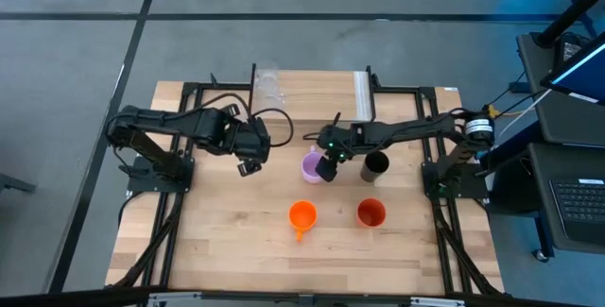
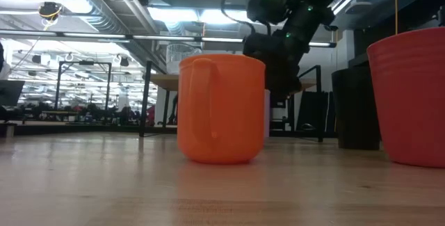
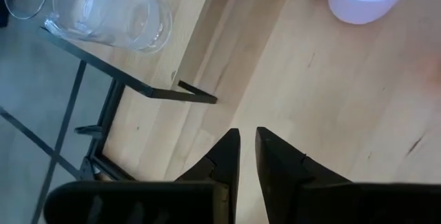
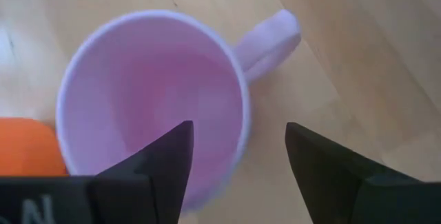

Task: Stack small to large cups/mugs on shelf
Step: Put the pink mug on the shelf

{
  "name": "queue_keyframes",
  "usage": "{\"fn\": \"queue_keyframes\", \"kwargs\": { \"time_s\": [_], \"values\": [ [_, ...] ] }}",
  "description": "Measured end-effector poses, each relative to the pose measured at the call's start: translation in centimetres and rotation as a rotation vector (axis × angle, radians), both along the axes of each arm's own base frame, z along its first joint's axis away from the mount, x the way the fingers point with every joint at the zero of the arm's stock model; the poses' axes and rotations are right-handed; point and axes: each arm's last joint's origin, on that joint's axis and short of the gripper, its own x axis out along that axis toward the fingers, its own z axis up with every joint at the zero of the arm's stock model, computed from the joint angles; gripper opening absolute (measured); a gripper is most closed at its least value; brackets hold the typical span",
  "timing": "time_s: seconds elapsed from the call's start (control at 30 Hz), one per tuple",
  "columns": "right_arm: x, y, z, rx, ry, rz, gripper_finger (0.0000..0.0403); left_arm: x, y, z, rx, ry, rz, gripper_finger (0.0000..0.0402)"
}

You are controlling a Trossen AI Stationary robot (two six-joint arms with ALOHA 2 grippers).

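The lilac mug [image 1: 310,165] stands upright on the tabletop, near the middle. My right gripper [image 4: 238,133] hovers over it, open: one finger above the inside, the other outside the wall beside the handle [image 4: 272,34]. My left gripper [image 3: 248,138] is shut, high over the table to the mug's left. Two clear glasses [image 3: 110,10] stand on the shelf [image 1: 312,94] at the far side. The black cup [image 1: 376,163], the orange handled mug [image 2: 221,108] and the orange-red cup [image 2: 410,94] stand upright on the table.
The shelf's black wire legs [image 3: 165,92] stand close in front of my left gripper. A white strip [image 1: 362,94] runs along the shelf's right end. Bare wood lies between the glasses and the strip, and along the table's near edge.
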Motion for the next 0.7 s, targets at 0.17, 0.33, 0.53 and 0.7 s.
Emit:
{"fn": "queue_keyframes", "kwargs": {
  "time_s": [0.17, 0.33, 0.53, 0.7],
  "values": [
    [1.1, 0.2, -0.1, -0.006, 0.008, 0.013, 0.0206, 0.0, 0.0, 0.0, 0.0, -0.002, 0.003, 0.0041],
    [1.3, 0.5, -0.2, 0.014, 0.072, 0.043, 0.0118, -0.1, 0.1, 0.1, 0.02, -0.005, 0.006, 0.0041],
    [2.0, 1.0, 2.3, -0.041, 0.012, 0.16, 0.0016, -0.1, 0.1, 0.1, 0.039, -0.009, 0.01, 0.0041],
    [2.5, 1.4, 7.5, -0.101, -0.01, 0.241, 0.001, -0.1, 0.1, 0.1, 0.04, -0.009, 0.01, 0.0041]
  ]
}}
